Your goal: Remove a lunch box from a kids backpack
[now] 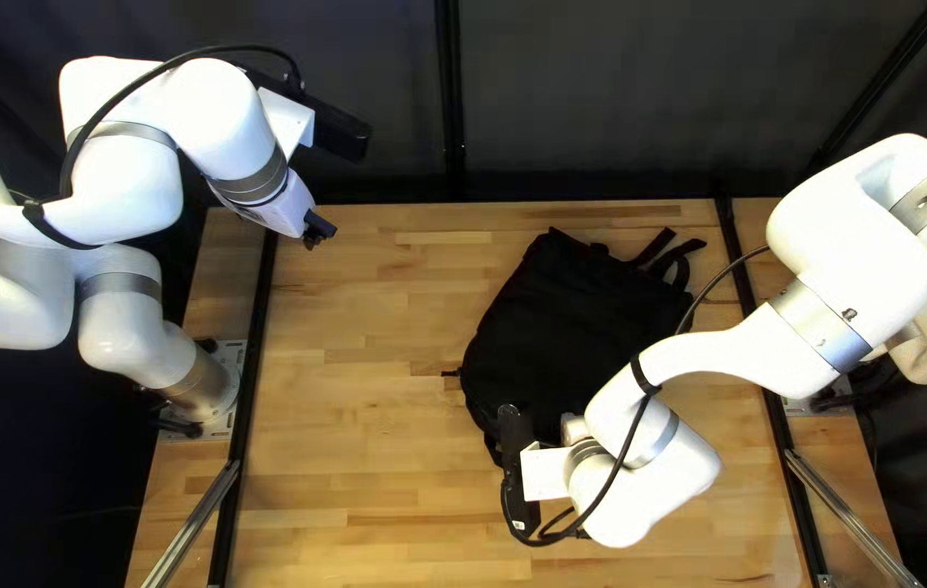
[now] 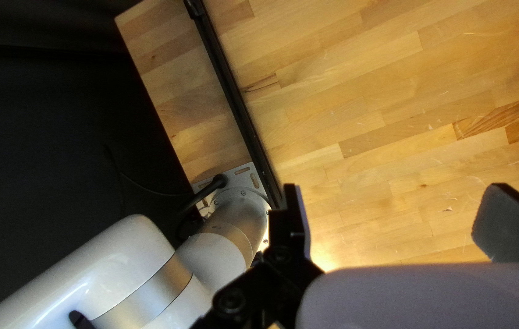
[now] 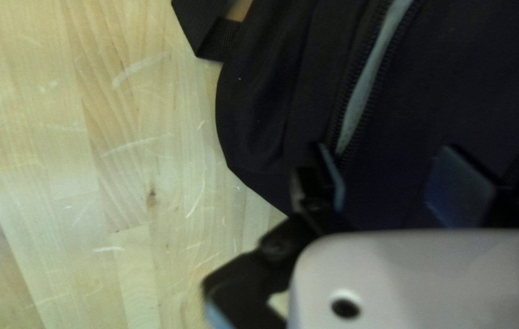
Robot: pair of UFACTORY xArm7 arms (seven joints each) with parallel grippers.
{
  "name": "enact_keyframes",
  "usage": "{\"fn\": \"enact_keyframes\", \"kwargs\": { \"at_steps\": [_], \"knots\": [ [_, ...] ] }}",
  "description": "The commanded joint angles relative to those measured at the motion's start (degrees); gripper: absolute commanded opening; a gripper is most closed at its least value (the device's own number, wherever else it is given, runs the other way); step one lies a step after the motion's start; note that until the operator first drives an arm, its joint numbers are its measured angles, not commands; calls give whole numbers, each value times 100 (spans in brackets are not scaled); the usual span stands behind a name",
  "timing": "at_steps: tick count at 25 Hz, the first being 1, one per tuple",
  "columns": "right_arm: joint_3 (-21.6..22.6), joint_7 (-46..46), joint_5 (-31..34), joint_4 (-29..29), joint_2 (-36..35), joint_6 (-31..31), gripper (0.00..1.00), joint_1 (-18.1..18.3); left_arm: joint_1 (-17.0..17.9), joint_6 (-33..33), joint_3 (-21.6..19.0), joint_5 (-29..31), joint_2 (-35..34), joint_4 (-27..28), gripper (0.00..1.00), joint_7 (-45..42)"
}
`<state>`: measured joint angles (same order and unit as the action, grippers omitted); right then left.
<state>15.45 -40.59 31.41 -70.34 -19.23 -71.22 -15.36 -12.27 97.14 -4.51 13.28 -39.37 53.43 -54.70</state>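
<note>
At left, the robot's left arm (image 1: 120, 180) arches over the table's (image 1: 354, 436) far left corner, its gripper (image 1: 317, 231) angled downward with its fingers spread and nothing between them. Right of center, a black backpack (image 1: 561, 327) lies flat on the table. From the right edge, the right arm (image 1: 812, 327) bends across the bag's near end, its gripper (image 1: 572, 429) also spread, fingers parted over the dark fabric beside a zipper (image 3: 363, 91), whether touching it unclear.
</note>
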Motion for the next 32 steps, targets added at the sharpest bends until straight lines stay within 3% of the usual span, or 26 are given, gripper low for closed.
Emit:
{"fn": "enact_keyframes", "kwargs": {
  "at_steps": [1, 18, 25, 32],
  "knots": [
    [9, 3, -14, 93, 72, 35, 100, 11, 0, 0, 0, 0, 0, 0, 100, 0],
    [-56, 142, -41, 260, 202, 0, 100, 133, 0, 0, 0, 0, 0, 0, 100, 0],
    [-146, 29, 89, -564, -354, -219, 100, 38, 0, 0, 0, 0, 0, 0, 100, 0],
    [-413, -59, 305, -876, -579, 41, 100, 250, 0, 0, 0, 0, 0, 0, 100, 0]
  ]
}}
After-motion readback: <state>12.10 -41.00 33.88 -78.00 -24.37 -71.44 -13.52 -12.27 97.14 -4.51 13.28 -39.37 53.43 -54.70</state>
